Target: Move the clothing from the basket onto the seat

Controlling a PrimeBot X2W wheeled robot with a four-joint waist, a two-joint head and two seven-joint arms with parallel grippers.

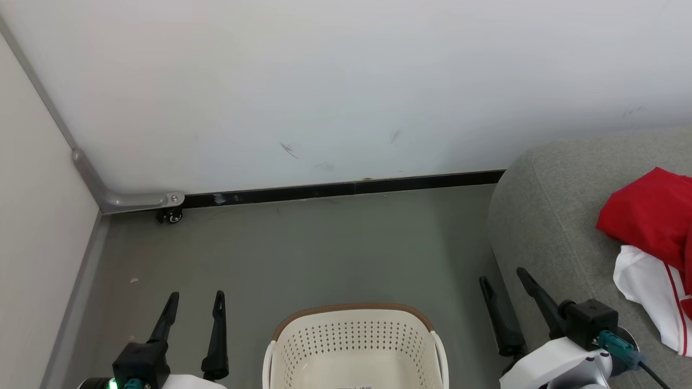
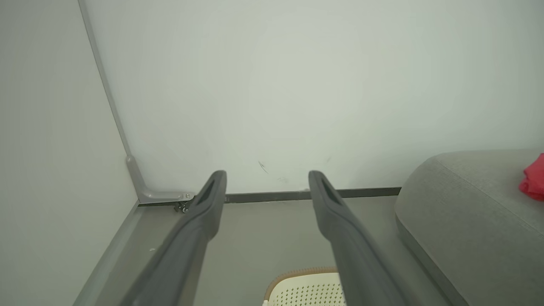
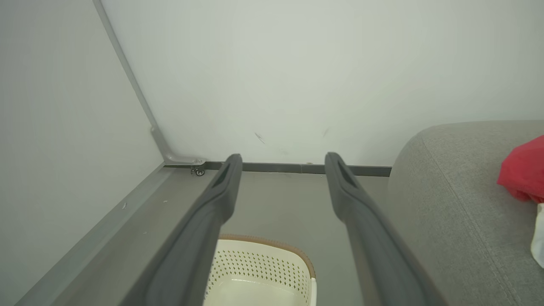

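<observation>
Red clothing (image 1: pixel 646 216) on seat (image 1: pixel 546 216), 2 o'clock off right pincer (image 1: pixel 503 276).
Right and left pincer (image 1: pixel 195 295) both agape, empty; basket (image 1: pixel 351 335) between them.

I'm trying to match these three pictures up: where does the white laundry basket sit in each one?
Head view: basket at the bottom edge, in the centre.
Left wrist view: basket at the bottom edge, slightly right of centre, its far rim showing.
Right wrist view: basket at the bottom edge, slightly left of centre.
Shared landmark: the small caster at the wall corner, up-left of the basket each time.
</observation>
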